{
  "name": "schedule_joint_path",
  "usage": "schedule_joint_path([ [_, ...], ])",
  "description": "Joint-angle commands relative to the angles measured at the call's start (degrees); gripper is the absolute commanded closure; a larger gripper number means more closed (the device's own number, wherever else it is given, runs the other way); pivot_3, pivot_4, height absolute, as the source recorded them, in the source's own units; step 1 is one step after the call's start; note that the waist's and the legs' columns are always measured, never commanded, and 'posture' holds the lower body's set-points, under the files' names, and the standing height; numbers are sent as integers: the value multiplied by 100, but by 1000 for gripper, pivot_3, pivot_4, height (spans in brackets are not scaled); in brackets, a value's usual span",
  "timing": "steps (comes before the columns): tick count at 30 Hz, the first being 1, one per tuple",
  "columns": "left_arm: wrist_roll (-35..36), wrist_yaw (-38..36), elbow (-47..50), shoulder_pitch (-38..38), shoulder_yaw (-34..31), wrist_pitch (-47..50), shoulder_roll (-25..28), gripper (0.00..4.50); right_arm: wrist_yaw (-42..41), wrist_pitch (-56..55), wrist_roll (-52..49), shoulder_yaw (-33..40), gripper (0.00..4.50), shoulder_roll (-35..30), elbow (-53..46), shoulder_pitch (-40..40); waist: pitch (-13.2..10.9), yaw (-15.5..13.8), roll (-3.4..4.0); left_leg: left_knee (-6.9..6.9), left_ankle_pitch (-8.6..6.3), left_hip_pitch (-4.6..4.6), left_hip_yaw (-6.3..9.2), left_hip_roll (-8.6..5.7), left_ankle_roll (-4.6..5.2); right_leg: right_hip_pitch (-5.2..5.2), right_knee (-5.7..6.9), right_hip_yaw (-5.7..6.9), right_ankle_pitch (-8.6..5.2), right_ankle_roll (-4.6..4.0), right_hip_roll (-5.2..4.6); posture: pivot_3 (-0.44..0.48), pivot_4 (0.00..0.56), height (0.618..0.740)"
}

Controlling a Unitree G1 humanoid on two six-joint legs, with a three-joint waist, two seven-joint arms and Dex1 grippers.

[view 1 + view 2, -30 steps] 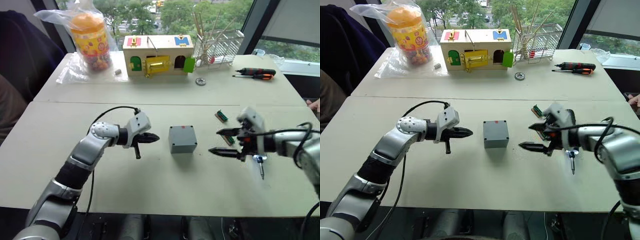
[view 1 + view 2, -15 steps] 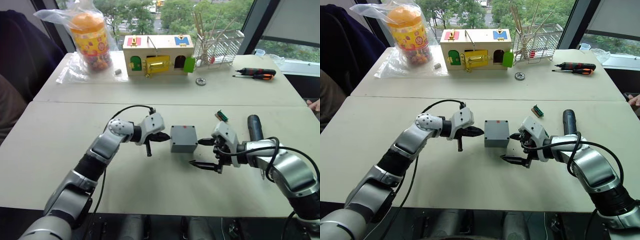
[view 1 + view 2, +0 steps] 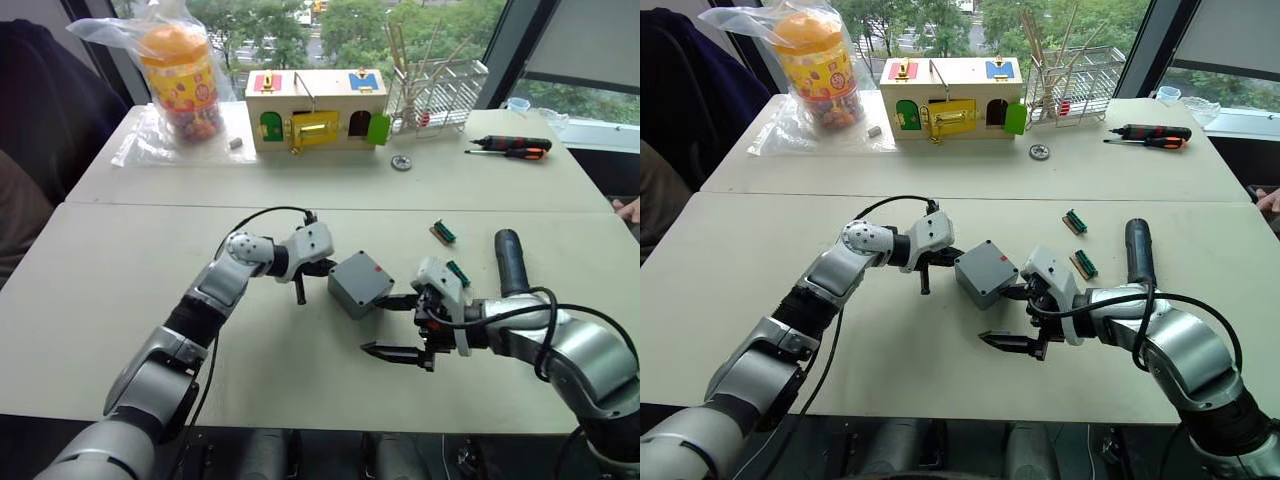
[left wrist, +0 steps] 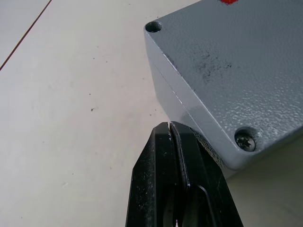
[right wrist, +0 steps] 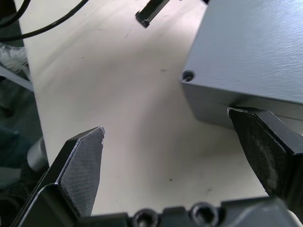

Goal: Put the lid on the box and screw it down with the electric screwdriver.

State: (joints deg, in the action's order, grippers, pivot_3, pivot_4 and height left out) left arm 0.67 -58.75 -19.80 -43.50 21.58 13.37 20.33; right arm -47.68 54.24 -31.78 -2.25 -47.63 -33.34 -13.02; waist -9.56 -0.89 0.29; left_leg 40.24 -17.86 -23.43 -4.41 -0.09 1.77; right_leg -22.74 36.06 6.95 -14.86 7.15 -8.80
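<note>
The grey box [image 3: 347, 297] sits mid-table, turned askew and looking tipped. The lid [image 4: 236, 61] lies on top of it, with a seam under its rim, a screw in one corner hole and a red mark near its far edge. My left gripper [image 3: 327, 268] is shut, its tip against the box's left side by the seam. My right gripper [image 3: 384, 324] is open on the box's right. One fingertip [image 5: 258, 142] touches the box's lower edge; the other hangs free nearer the front. The electric screwdriver [image 3: 508, 262] lies on the table behind my right arm.
Two small green connectors [image 3: 443, 232] lie right of the box. On the far table stand a wooden box with coloured doors [image 3: 316, 110], a bagged snack jar [image 3: 180, 75], a wire rack [image 3: 435, 90], a metal ring [image 3: 401, 163] and hand screwdrivers [image 3: 512, 147]. A person's hand [image 3: 628, 208] shows at the right edge.
The box has turned from square to askew between the two grippers. My right gripper has come forward and leftward beside it. My left gripper has pressed in against its left side.
</note>
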Motion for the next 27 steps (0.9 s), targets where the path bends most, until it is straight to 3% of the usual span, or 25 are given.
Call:
schedule_joint_path([
  [1, 260, -290, 774, 143, -254, 330, 312, 4500, -28, -595, 373, 312, 33, -292, 269, 77, -1, 15, -2, -1, 0, 0, 0, 0, 0, -1, 0, -1, 0, 0, 0, 0, 150, 705],
  [8, 508, -786, 2328, 911, -112, 1202, 1077, 4500, -323, -1528, 954, -122, 33, -306, 1287, -257, -2, 21, -1, -5, 0, 1, -5, 4, -1, -2, 4, -2, 0, 0, 4, 0, 150, 705],
  [11, 560, -774, 2588, 1064, -46, 1415, 1062, 4500, -468, -1697, 998, -346, 33, -102, 1482, -440, -2, -14, -3, -1, 1, 1, -3, 3, -1, 0, 2, -1, 0, 0, 3, 0, 150, 705],
  [18, 485, -519, 2571, 1049, 47, 1500, 800, 4500, -745, -1536, 877, -654, 33, 135, 1208, -513, -3, 7, -5, 2, 0, 1, -1, 3, -1, 1, 4, -1, 0, 0, 4, 0, 150, 705],
  [27, 322, -164, 1971, 811, -26, 1082, 510, 4500, -677, -853, 461, -417, 33, 108, 477, -172, -4, -1, -6, 3, 0, 1, 0, 3, 0, 1, 3, -1, 0, 0, 3, 0, 150, 705],
])
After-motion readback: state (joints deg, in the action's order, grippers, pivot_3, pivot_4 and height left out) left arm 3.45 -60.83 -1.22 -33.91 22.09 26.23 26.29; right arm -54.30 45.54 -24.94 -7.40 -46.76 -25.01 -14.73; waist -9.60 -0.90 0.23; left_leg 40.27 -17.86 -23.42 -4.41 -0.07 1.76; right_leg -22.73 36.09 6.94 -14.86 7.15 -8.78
